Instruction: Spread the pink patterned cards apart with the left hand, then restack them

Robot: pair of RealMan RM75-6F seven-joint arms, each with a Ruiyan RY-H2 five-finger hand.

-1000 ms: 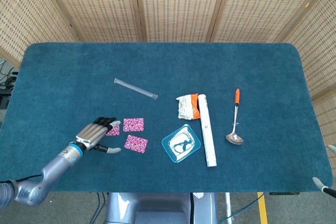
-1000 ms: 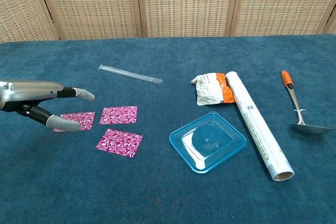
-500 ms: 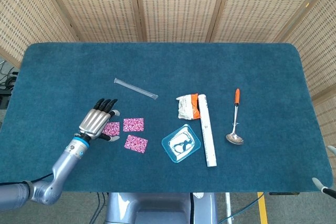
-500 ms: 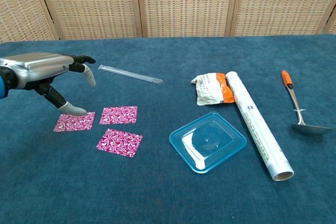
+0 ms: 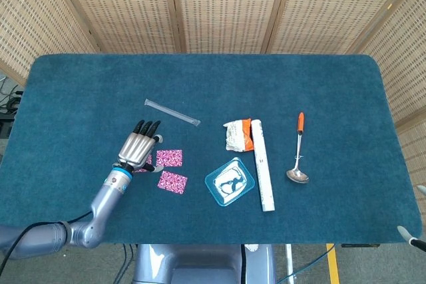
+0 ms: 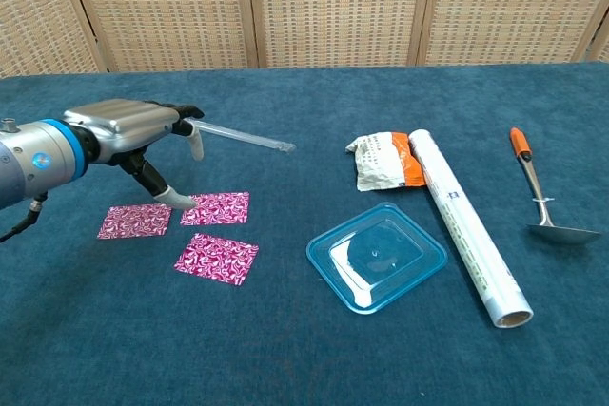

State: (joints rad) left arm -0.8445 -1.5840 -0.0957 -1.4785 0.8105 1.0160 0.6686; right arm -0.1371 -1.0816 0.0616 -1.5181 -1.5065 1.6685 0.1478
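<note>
Three pink patterned cards (image 6: 215,258) lie spread apart, not overlapping, left of the blue plastic lid (image 6: 377,256). The left hand (image 6: 143,135) hovers over them with fingers apart, its thumb tip held above the cards.

Open table cloth (image 6: 285,349) ran along the bottom of the frame and across the upper middle, while the blue lid (image 6: 377,256), paper roll (image 6: 468,225), crumpled packet (image 6: 383,161) and spoon (image 6: 538,193) crowded the right half, and the clear straw (image 6: 238,134) lay upper left.
</note>
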